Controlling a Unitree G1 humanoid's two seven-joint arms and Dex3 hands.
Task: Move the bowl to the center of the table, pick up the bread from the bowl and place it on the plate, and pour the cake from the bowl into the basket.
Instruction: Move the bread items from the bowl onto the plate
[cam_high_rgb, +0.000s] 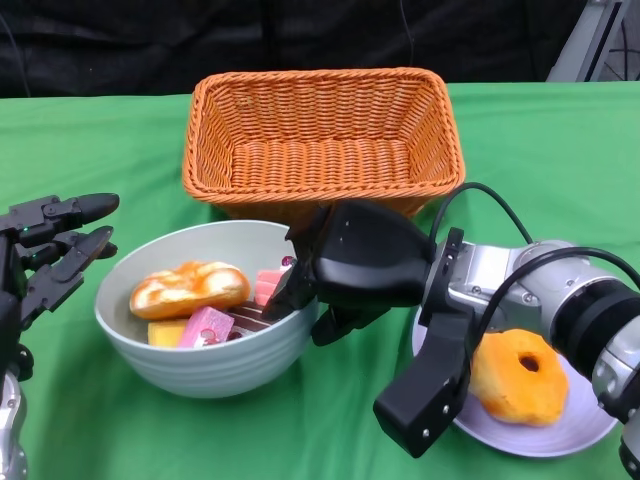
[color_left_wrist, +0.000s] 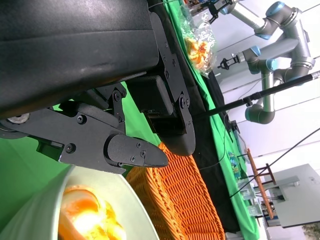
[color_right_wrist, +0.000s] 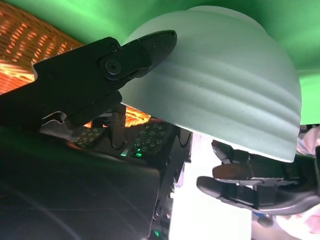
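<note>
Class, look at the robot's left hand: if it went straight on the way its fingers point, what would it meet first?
Possibly the basket: the left hand is open beside the bowl, with its fingers aimed above the rim toward the basket. Depth is unclear, so it might pass just above.

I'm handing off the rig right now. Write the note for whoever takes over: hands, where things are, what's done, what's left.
Right hand: gripping the near-right rim of the pale ribbed bowl.
Left hand: open, apart from the bowl on its other side.
Bowl: on the green cloth in front of the orange wicker basket. It holds a glazed twisted bread and pink and yellow cake pieces.
White plate: near right, with an orange ring-shaped bread on it.
Done: one bread on the plate.
Left: possibly the bread in the bowl; pour the cake into the basket, which holds nothing yet.
</note>
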